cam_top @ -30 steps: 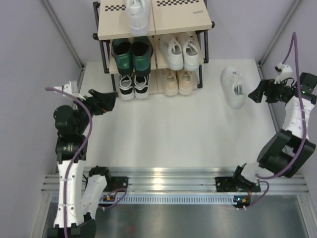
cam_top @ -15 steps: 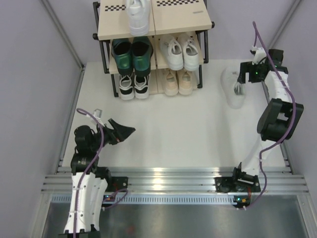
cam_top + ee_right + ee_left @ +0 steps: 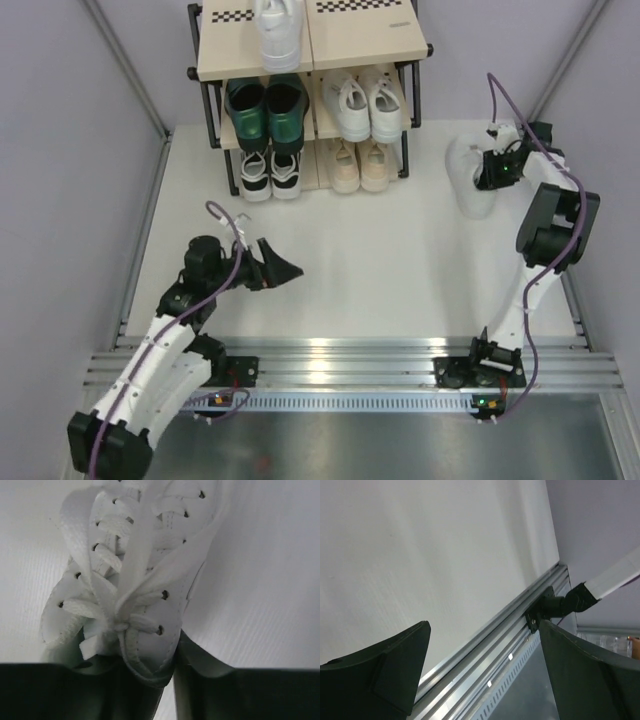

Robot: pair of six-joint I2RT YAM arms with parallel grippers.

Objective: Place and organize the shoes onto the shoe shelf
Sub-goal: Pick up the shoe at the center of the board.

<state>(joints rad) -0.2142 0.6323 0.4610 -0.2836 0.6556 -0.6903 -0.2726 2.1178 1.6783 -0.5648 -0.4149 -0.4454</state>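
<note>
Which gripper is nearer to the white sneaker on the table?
Right. The right gripper straddles the collar of the white sneaker; the left gripper hangs open far across the table.

The left arm (image 3: 160,350) and right arm (image 3: 553,225) are white links with black joints; a purple cable (image 3: 499,98) trails along each. The left tool (image 3: 283,262) is black, wedge-fingered.

Top external: fixed high behind the arms, facing down over the whole bench (image 3: 380,250). Arm bases sit at the bottom edge, shoe shelf (image 3: 360,35) at the top.
Left wrist: low, looking slantwise along the bench to the front rail (image 3: 470,655) and right arm's base (image 3: 555,607); left claw (image 3: 484,625) frames the corners.
Right wrist: very close on the white sneaker (image 3: 145,580) laces, right claw (image 3: 160,680) at the bottom edge.
Overhead shares rail and base with the left wrist, sneaker with the right.
</note>
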